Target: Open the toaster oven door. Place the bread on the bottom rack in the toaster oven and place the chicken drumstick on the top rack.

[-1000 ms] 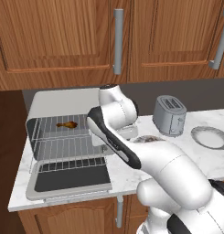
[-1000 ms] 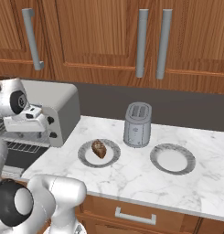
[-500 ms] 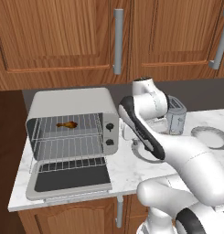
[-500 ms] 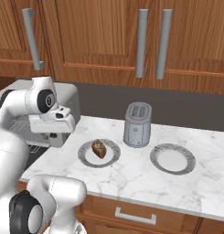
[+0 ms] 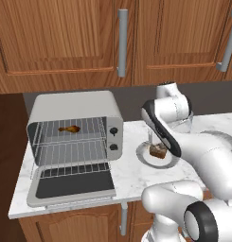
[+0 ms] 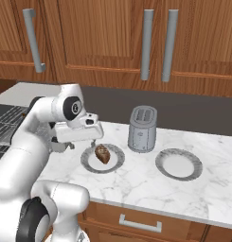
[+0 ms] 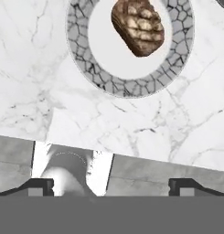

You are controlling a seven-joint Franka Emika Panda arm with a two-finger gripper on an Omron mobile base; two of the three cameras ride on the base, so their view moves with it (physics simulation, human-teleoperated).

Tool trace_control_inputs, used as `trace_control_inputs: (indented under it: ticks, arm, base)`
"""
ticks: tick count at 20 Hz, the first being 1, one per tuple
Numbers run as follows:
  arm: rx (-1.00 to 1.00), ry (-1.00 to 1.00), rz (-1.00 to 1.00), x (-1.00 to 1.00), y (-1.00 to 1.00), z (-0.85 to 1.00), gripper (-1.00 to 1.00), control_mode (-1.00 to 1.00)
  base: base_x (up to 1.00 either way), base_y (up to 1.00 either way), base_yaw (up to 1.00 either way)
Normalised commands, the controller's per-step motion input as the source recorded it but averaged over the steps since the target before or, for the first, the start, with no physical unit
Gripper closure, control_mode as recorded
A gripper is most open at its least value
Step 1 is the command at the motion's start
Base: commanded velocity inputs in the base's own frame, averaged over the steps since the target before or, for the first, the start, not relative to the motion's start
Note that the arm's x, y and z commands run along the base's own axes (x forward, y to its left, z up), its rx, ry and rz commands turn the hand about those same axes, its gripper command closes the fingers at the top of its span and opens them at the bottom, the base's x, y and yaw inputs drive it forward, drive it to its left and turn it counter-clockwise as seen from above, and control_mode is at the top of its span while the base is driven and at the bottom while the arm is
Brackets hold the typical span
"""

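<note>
The toaster oven [image 5: 75, 111] stands at the counter's left with the toaster oven door [image 5: 72, 186] folded down flat. The chicken drumstick [image 5: 69, 128] lies on the top rack [image 5: 70, 138]. Below it, the bottom rack [image 5: 75, 168] is bare. To the oven's right, the bread [image 6: 102, 153] [image 5: 158, 150] [image 7: 138, 25] rests on a patterned plate [image 6: 89, 163] [image 7: 86, 59]. My gripper [image 6: 79, 142] [image 7: 111, 187] hovers just above the plate's left edge, short of the bread. It is open with nothing between its fingertips [image 7: 40, 185].
A grey two-slot toaster [image 6: 142, 128] stands behind the bread plate. A second plate [image 6: 179, 164] sits further right. Wooden wall cabinets with long handles [image 6: 147, 45] hang over the counter. The counter's front edge [image 6: 150, 208] runs close below the plates.
The arm has swung right, away from the oven's mouth, to just above the bread plate. The drumstick stays on the top rack. The jaws remain open.
</note>
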Motion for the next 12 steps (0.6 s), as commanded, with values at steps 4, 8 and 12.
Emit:
trace_control_inputs:
  ticks: [4,8,12]
  arm:
    - [-0.05,0.01,0.32,0.65,-0.14,-0.55,-1.0,-1.0]
    - [-0.02,0.0,0.34,0.35,-0.23,-0.35,-1.0,-1.0]
    - [0.0,0.02,0.2,0.31,-0.02,-0.28,-1.0,-1.0]
  base:
    - [0.0,0.0,0.0]
    - [0.0,0.0,0.0]
    - [0.0,0.0,0.0]
